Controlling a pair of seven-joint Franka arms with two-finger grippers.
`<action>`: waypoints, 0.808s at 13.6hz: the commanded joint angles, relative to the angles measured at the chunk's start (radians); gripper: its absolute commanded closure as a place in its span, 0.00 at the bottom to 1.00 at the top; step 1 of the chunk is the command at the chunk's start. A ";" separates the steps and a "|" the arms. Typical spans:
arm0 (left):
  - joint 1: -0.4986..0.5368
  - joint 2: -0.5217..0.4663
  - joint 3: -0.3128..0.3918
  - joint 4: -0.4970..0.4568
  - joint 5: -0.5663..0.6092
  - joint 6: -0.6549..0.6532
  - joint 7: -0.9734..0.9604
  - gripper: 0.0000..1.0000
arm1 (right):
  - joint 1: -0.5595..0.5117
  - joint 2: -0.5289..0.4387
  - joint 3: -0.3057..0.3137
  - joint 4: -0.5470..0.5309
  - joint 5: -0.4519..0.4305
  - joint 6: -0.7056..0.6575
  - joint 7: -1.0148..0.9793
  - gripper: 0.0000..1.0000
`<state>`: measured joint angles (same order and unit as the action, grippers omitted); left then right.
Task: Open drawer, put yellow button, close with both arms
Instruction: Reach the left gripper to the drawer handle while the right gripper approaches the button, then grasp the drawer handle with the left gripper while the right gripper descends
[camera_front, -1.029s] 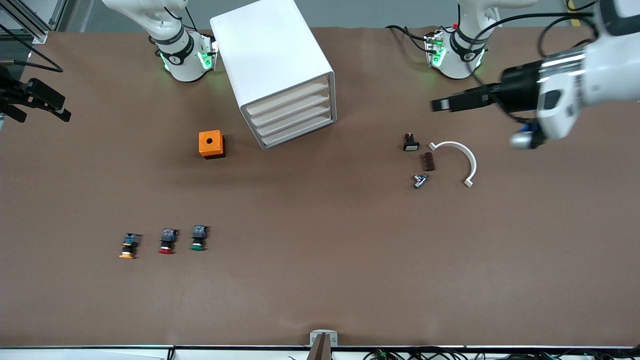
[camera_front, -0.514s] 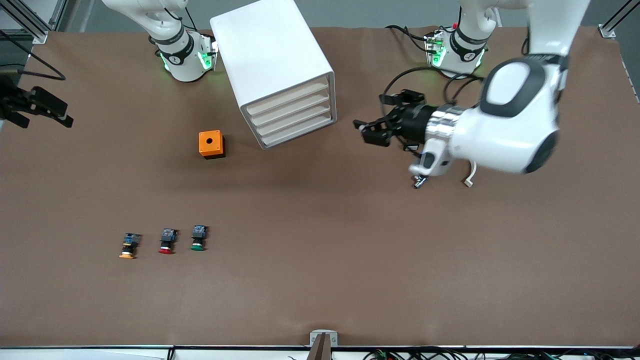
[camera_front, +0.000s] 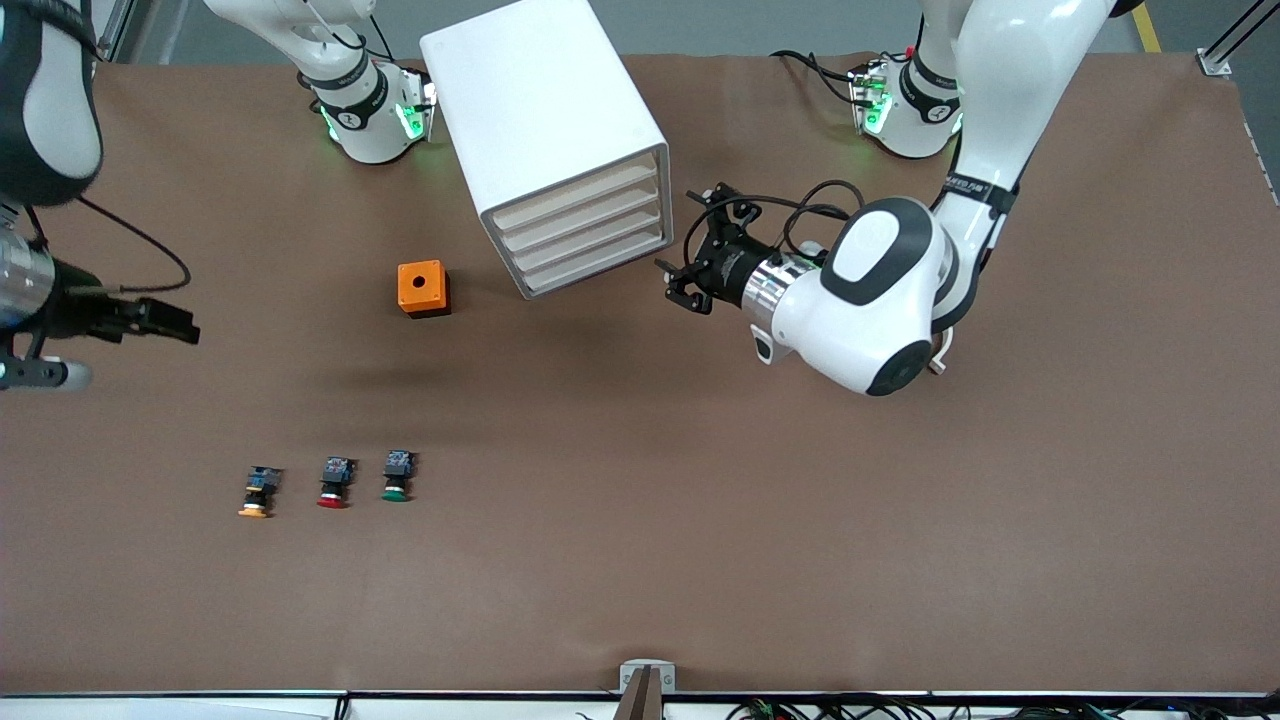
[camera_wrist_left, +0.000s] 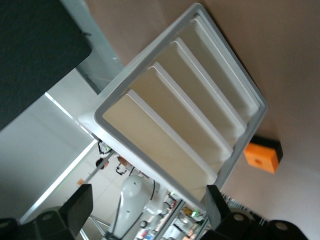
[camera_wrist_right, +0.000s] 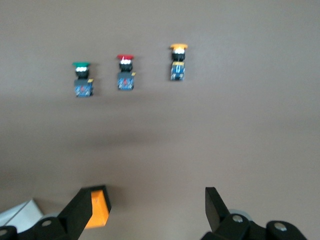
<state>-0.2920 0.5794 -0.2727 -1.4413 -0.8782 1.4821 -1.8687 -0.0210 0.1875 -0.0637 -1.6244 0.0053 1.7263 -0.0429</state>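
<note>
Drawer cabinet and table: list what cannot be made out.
Drawer insides: hidden by its shut front, front and left wrist views.
Table under the left arm, whose open left pincer hangs in front of the cabinet: covered, front view.
Yellow button markings: too small in front view, blurred in right wrist view.
Right pincer, open over the right arm's table end: its arm cut by front view's edge.

the big white cabinet (camera_wrist_left: 150, 75) showed four shut drawers, the top drawer (camera_wrist_left: 160, 147) too. the left gripper (camera_wrist_left: 147, 210) had its fingers (camera_wrist_left: 80, 205) apart. an orange box (camera_wrist_left: 261, 159) sat beside the cabinet.
</note>
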 joint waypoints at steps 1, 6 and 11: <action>-0.015 0.072 -0.005 0.032 -0.016 -0.016 -0.215 0.01 | -0.014 0.068 0.009 0.035 -0.022 0.028 0.006 0.00; -0.056 0.191 -0.008 0.030 -0.065 -0.075 -0.460 0.19 | -0.048 0.197 0.010 -0.098 -0.016 0.375 0.008 0.00; -0.124 0.217 -0.008 0.021 -0.107 -0.108 -0.471 0.46 | -0.070 0.337 0.012 -0.115 -0.004 0.581 0.009 0.00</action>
<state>-0.4076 0.7835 -0.2818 -1.4394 -0.9584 1.3984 -2.3147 -0.0698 0.4891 -0.0664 -1.7447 0.0004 2.2639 -0.0414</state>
